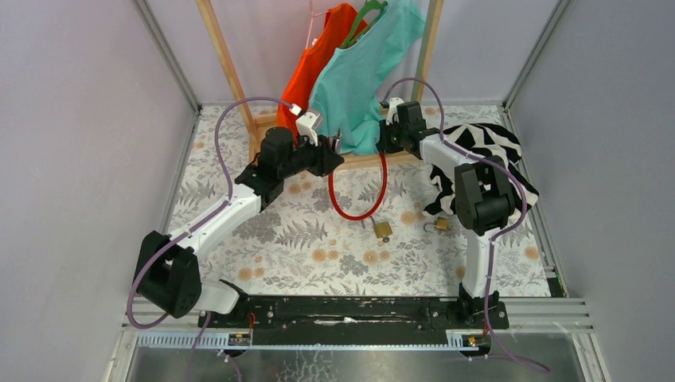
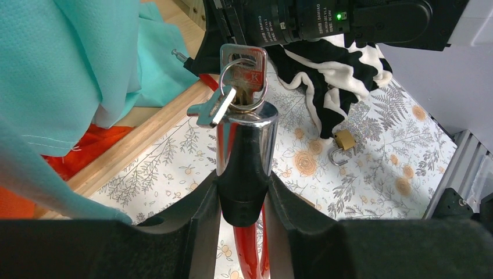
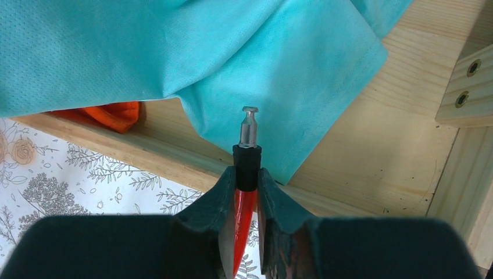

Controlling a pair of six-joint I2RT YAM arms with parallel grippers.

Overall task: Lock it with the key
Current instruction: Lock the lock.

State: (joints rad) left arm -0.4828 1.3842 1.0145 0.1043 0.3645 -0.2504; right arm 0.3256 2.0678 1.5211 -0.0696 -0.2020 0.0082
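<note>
1 key (image 2: 244,72) inline w/ lock cyl. (image 2: 244,142)

Rack (image 1: 225,68) stands at the back of the counter (image 1: 318,259) with two shirts hanging in it, left shirt (image 1: 318,60) partly behind right shirt (image 1: 362,76). Both claws sit just in front of the rack's base rail. Left claw (image 2: 244,192) clamps the lock cylinder (image 2: 244,139), key (image 2: 244,64) in its free end. Right claw (image 3: 246,180), to its right, clamps the pin end (image 3: 249,125). Cable (image 1: 356,216) runs between them, loop sagging toward the near edge. First padlock (image 1: 382,230) lies just in front of the loop. Second padlock (image 1: 440,225) is right of it, beside the cloth heap (image 1: 485,143) under the right arm.
</note>
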